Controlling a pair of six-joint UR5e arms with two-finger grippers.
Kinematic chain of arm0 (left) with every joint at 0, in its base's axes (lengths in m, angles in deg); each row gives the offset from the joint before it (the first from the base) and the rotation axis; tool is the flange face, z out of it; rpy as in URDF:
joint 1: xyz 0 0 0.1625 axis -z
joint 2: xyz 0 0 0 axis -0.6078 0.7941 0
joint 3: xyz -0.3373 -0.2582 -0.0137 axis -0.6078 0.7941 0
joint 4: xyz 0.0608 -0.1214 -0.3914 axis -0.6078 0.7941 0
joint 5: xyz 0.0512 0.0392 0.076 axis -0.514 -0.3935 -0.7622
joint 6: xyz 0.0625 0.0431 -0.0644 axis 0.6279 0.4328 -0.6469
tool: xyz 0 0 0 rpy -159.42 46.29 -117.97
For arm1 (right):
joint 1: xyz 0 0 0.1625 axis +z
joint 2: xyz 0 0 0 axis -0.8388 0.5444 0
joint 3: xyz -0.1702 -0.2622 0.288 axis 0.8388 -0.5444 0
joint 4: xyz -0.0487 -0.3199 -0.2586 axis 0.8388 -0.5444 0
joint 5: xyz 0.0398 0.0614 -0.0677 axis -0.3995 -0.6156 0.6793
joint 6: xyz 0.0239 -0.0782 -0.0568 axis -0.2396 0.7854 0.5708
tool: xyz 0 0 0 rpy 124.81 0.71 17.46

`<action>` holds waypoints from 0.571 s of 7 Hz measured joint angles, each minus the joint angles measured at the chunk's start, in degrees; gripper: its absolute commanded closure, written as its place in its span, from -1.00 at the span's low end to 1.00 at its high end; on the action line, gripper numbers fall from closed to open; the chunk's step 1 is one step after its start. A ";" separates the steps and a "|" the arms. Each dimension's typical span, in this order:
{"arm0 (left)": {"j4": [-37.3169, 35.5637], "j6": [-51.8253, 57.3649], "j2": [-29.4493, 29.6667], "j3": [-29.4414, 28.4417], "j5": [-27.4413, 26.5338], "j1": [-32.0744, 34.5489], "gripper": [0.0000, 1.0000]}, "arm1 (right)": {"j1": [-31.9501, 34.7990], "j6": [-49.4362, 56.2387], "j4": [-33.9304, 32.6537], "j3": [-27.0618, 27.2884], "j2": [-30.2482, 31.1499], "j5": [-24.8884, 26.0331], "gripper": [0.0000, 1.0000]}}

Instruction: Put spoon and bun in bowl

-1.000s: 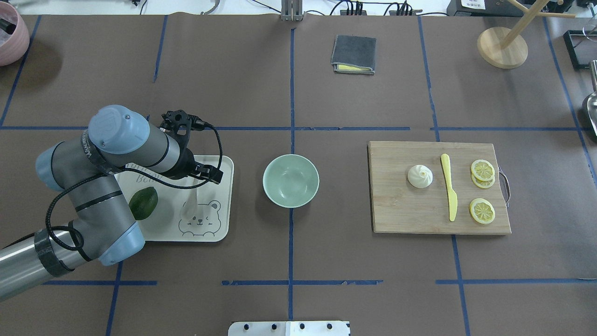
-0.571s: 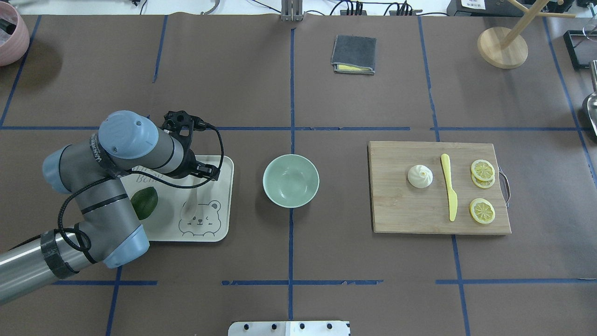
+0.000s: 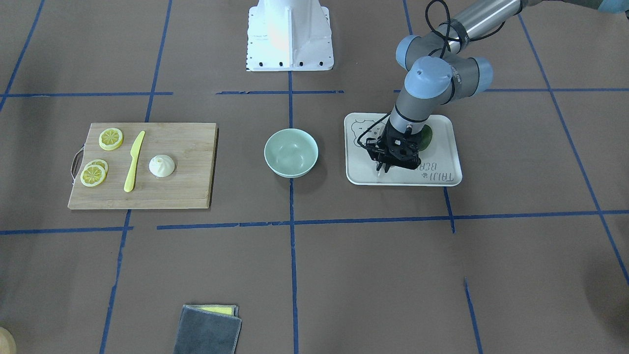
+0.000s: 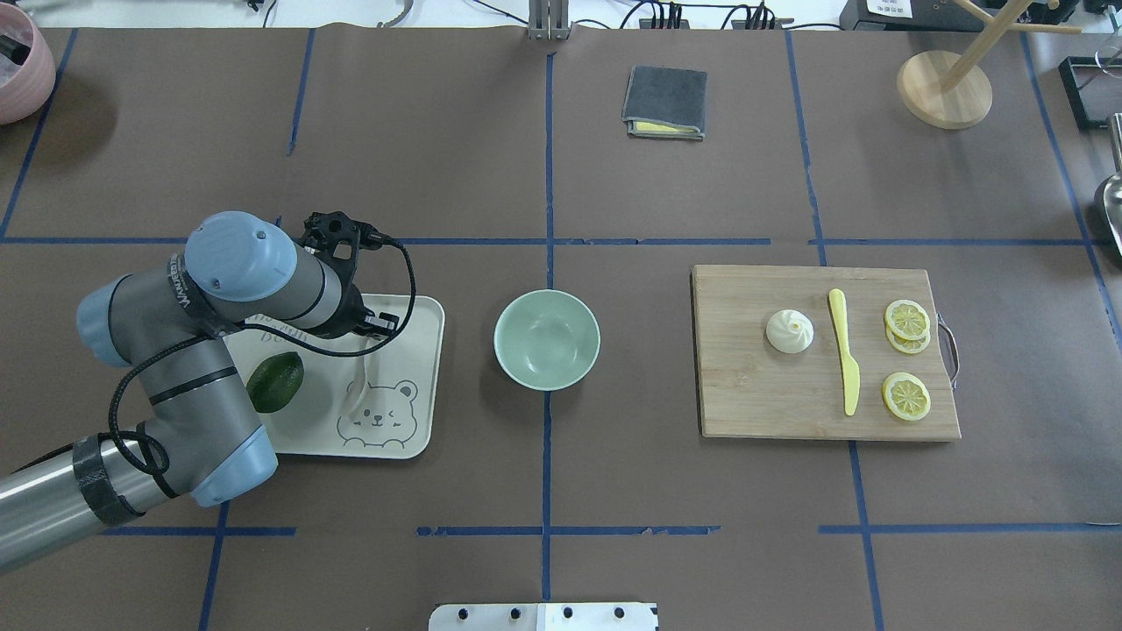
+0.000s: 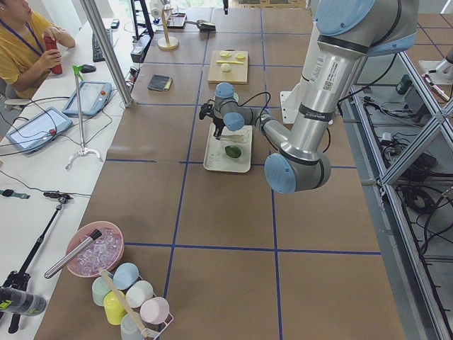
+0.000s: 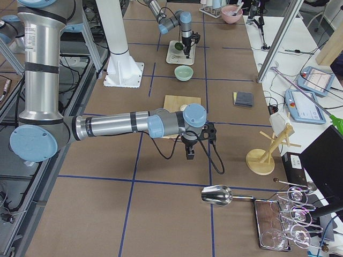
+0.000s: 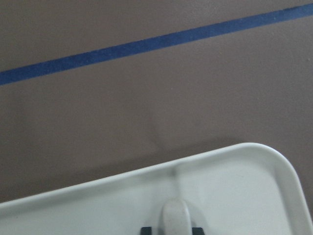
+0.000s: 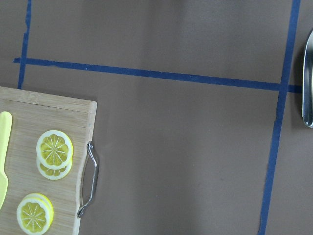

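Left tool (image 3: 383, 168) pinches one spoon (image 4: 354, 393); one bun (image 4: 789, 331).

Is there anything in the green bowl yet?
Empty. Only bare green shows inside the bowl; the bun sits on the cutting board, the spoon on the tray.

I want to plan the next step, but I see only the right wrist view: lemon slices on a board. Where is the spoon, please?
Observer: The spoon lies on a tray at the robot's left side.
Operator: Is any arm near it?
Observer: Yes, the left claw straddles its handle; a firm grip I cannot confirm.
Operator: Is anything placed already?
Observer: No, the bowl is empty, standing between the tray and your board.
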 measured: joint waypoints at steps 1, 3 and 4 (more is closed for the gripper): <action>-2.04 -0.17 0.47 0.76 -0.03 0.00 1.00 | 0.00 0.00 0.00 -0.06 -0.06 0.00 -1.00; -6.54 -0.83 3.35 2.98 -0.04 0.33 1.00 | 0.00 0.00 0.06 -0.01 -0.30 -0.06 -1.00; -7.54 -2.37 6.00 3.31 -0.02 0.52 1.00 | 0.00 -0.02 0.08 0.04 -0.38 -0.70 -1.00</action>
